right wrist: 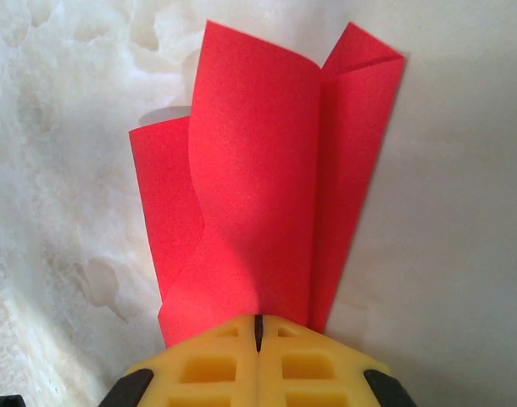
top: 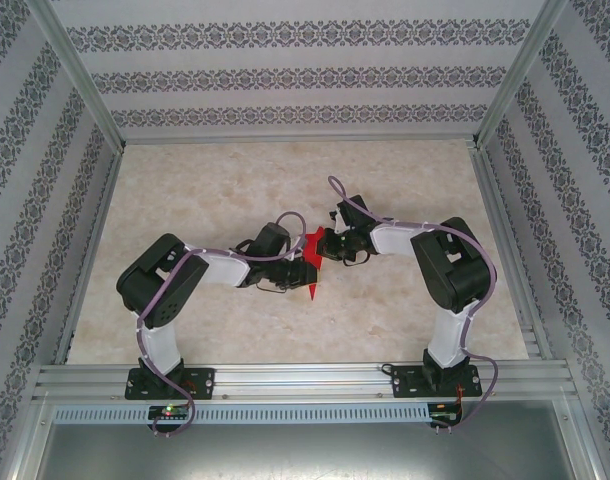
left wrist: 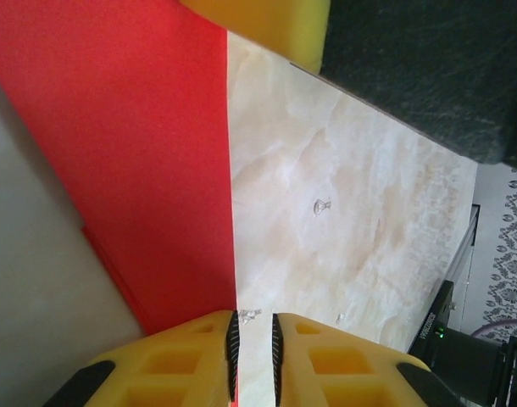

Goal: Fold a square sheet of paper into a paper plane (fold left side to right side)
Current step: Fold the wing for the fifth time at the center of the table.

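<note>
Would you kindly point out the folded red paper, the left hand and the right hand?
folded red paper (right wrist: 258,195): right wrist view, middle of its front flap.
right hand (right wrist: 258,326): right wrist view, between its fingertips.
left hand (left wrist: 254,326): left wrist view, between its fingertips.

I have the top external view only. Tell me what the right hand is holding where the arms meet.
Observer: On the right wrist camera, the right hand is shut on the near edge of the red paper.
Operator: Now report the left hand.
Observer: On its wrist camera, the left hand is open by a narrow gap. Bare table shows between its fingers, and the paper lies just to one side of them.
Operator: Give me the state of the fold.
Observer: Several red layers fan out from the right hand's grip. The front layer curves rather than lying flat.
</note>
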Tool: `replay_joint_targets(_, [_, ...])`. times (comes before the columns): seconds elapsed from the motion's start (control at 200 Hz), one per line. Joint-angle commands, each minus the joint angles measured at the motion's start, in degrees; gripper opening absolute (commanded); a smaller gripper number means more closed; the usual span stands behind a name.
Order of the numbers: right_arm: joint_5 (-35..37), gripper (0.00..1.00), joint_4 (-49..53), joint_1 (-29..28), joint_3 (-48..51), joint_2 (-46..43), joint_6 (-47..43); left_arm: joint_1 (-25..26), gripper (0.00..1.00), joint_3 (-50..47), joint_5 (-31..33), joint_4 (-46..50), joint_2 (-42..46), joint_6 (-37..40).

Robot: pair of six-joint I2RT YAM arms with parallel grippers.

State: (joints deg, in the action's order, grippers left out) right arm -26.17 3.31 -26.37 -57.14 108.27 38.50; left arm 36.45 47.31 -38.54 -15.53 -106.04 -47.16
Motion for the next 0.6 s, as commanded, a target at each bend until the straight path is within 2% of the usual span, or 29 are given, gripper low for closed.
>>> replay_joint_targets(0.0, [2.9,0.00,5.5,-0.3,1.7,2.0,-2.1,1.4,0.22,0.4,1.2,5.0,-1.4,0.4])
replay_joint_targets(0.45, [-0.7,0.00,-1.0,1.1,3.5,-8.1,-2.1,2.8,0.14,1.8,7.6,14.9,-2.7,1.1])
replay_joint_targets(0.595, [-1.7,0.00,-2.2,0.0,4.8,-8.2,-1.2,2.9,0.13,2.0,8.2,15.5,-3.0,1.1])
